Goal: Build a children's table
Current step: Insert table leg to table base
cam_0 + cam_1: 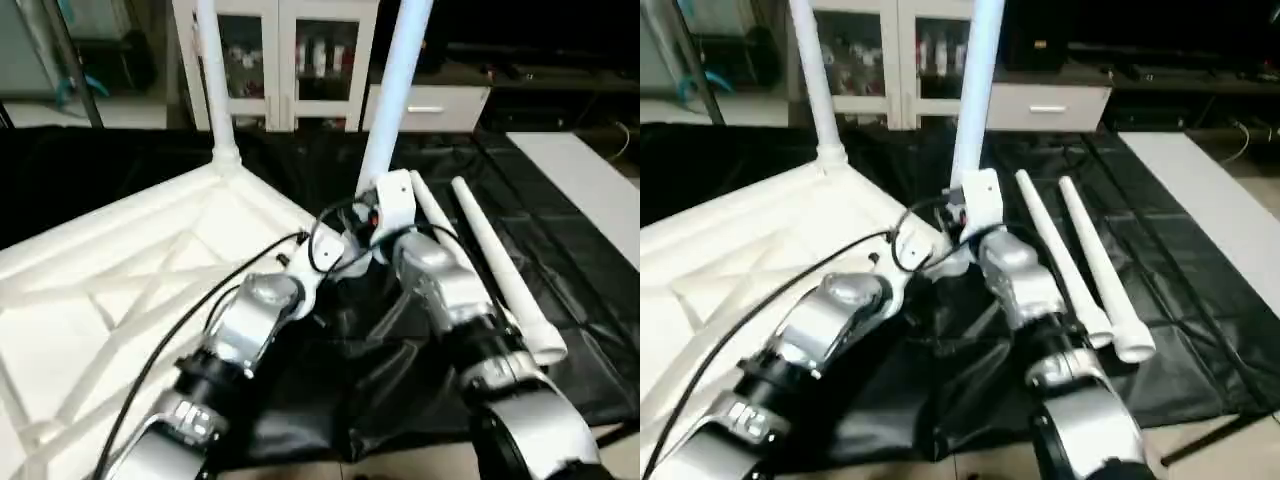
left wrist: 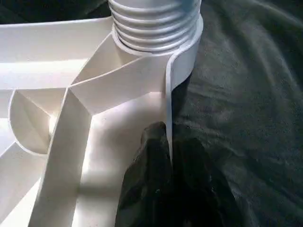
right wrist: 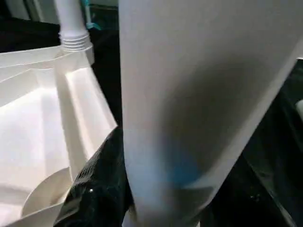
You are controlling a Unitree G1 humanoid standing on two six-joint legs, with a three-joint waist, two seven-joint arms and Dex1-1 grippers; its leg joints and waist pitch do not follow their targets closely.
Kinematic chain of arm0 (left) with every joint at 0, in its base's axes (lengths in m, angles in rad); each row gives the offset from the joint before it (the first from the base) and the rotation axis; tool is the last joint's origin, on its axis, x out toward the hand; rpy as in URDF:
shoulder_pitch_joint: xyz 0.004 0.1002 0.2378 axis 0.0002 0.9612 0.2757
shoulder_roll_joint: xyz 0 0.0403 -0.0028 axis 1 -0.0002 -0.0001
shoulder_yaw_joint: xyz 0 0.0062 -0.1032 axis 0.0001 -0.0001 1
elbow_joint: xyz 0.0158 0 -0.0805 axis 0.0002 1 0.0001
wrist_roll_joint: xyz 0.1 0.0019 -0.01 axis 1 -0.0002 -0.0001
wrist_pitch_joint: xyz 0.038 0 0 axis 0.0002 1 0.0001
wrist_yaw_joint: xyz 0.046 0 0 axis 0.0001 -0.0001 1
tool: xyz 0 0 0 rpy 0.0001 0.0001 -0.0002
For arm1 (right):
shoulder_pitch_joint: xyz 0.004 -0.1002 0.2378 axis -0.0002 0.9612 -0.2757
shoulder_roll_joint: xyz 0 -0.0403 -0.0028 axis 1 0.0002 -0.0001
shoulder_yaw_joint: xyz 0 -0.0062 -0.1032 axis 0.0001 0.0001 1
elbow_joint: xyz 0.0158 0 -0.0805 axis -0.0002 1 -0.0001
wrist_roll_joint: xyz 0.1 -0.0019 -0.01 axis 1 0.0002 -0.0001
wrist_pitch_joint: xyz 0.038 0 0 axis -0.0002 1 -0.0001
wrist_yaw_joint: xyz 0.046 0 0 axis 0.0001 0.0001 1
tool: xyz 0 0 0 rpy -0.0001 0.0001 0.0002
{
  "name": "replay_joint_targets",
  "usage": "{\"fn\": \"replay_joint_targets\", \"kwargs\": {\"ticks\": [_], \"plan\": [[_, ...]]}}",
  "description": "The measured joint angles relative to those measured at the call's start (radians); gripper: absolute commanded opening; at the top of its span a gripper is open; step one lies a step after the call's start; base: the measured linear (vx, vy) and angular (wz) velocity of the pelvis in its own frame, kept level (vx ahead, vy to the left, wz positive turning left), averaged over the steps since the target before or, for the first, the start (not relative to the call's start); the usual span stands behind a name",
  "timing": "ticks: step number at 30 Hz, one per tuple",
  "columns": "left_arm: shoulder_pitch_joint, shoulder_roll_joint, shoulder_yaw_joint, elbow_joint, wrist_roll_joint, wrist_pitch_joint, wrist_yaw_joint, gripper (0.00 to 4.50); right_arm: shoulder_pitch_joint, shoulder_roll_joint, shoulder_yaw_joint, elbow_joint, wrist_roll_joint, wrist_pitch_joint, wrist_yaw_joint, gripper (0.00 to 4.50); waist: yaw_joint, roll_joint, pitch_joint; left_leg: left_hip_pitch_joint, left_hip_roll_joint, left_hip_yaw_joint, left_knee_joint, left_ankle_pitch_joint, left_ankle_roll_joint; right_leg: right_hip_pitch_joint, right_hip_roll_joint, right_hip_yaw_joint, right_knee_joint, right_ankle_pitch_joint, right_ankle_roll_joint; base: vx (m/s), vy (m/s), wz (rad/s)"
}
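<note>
Nearest the camera, the left pincer (image 2: pixel 165 189) is clamped on the thin side wall of the tabletop (image 1: pixel 120 270), one black finger on each face of the rim, just below the corner socket. The tabletop lies ribs-up on the black sheet (image 1: pixel 560 260) that covers the counter. That grip looks narrow; if the pincer slides along the rim, the tabletop may swing and the socket would shift under the leg.

Just beyond, the right pincer (image 3: pixel 118 189) is closed around a white leg (image 1: pixel 395 90), which stands nearly upright with its ribbed end in that near corner socket (image 2: pixel 156 33). The leg leans a little, so I judge that turning or pushing it while tilted could jam the ribs or pop it out. How deep it sits cannot be told.

To the right, two spare legs (image 1: pixel 500 270) lie side by side and could roll if the sheet is tugged.

Farther off, another leg (image 1: pixel 215 80) stands in the far corner.
</note>
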Motion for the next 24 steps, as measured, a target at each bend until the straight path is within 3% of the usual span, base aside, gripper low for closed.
{"fn": "replay_joint_targets", "kwargs": {"ticks": [13,16,20,24], "plan": [[-0.017,-0.005,0.011,0.025,0.006,-0.017,0.017,0.0,-0.038,0.016,-0.02,0.101,-0.009,-0.1,-0.001,1.83,-0.006,0.002,0.002,-0.009,0.0,-0.001,0.0,0.0,0.0,-0.004,-0.002,-0.002,0.001,0.0,0.0,0.0,0.0,0.0],[-0.018,-0.005,0.011,0.025,0.006,-0.019,0.01,0.0,-0.031,0.013,-0.033,0.104,-0.008,-0.108,0.034,2.55,-0.006,0.003,0.003,-0.01,0.0,-0.001,0.0,0.0,0.0,-0.004,-0.002,-0.002,0.001,0.0,0.0,0.0,0.0,0.0],[-0.021,-0.002,0.011,0.012,-0.002,-0.024,-0.008,0.0,0.025,-0.008,-0.029,0.08,-0.007,-0.098,0.086,2.94,0.002,0.011,0.01,-0.014,0.0,0.002,-0.001,0.0,0.0,-0.008,-0.003,0.002,0.003,0.0,-0.001,0.0,0.0,0.0],[-0.029,0.005,0.009,0.008,-0.004,-0.028,-0.022,0.0,0.061,-0.042,-0.014,-0.02,-0.002,-0.053,0.149,3.17,0.02,0.011,0.01,-0.021,0.0,0.012,-0.004,0.0,0.0,-0.02,-0.003,0.011,0.01,0.011,-0.016,0.0,0.0,0.0]]}}
